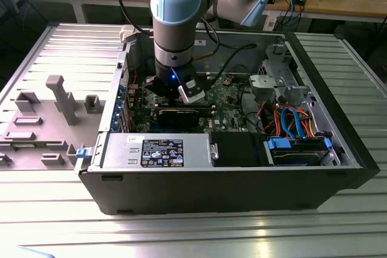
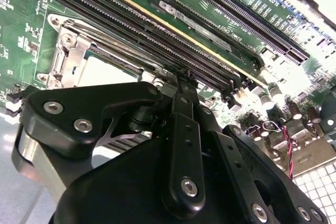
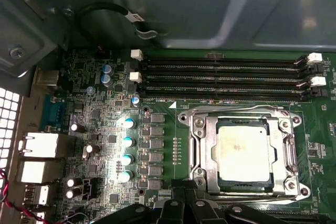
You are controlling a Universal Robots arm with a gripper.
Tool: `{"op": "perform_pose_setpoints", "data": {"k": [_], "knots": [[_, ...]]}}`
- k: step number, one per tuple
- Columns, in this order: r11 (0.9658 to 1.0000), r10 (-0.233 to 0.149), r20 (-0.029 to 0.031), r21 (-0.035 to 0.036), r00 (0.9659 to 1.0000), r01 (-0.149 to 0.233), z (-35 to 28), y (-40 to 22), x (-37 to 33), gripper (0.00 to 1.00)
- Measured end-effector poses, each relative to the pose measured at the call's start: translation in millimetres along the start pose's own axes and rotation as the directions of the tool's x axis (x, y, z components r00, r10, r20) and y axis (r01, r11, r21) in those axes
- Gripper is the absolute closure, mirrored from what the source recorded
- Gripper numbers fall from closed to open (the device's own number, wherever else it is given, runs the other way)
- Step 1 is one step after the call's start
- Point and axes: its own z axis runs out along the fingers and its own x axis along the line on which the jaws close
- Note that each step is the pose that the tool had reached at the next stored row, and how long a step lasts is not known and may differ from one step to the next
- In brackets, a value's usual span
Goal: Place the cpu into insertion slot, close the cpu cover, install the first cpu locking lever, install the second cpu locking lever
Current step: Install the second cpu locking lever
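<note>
So the arm was reaching down into the open PC case with its gripper low over the green motherboard, toward the exterior view's left of the case. The cpu was already sitting in the insertion slot, silvery top facing up, and the cpu cover looked to be down flat around it, framing the chip. In the first wrist view the long black memory slots ran just beside the socket. The gripper hung right next to the socket in the second wrist view, fingers pressed together with nothing between them.
</note>
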Motion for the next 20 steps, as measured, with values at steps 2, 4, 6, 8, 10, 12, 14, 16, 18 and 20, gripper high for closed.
{"op": "perform_pose_setpoints", "data": {"k": [2,4,6,8,10,12,14,16,18,20], "knots": [[1.0000,0.000,0.0001,-0.0002,1.0000,0.000,0.0,0.0,0.1,0.89],[1.0000,0.000,0.0002,-0.0003,1.0000,0.000,-0.8,0.3,0.1,0.89],[1.0000,0.000,0.0006,-0.0009,1.0000,0.000,-2.6,0.8,0.1,0.89],[1.0000,0.000,0.0003,-0.0004,1.0000,0.000,-6.2,1.4,0.2,0.89],[1.0000,0.000,0.0002,-0.0003,1.0000,0.000,-10.6,2.3,0.3,0.89],[1.0000,0.000,0.0002,-0.0003,1.0000,0.000,-18.4,3.9,0.4,0.89],[1.0000,0.000,0.0004,-0.0006,1.0000,0.000,-19.2,4.1,0.3,0.89],[1.0000,0.000,0.0003,-0.0003,1.0000,0.000,-19.5,4.1,0.4,0.89],[1.0000,0.000,0.0003,-0.0004,1.0000,0.000,-20.3,4.3,0.4,0.89],[1.0000,0.000,0.0002,-0.0003,1.0000,0.000,-20.5,4.3,0.4,0.89]]}}
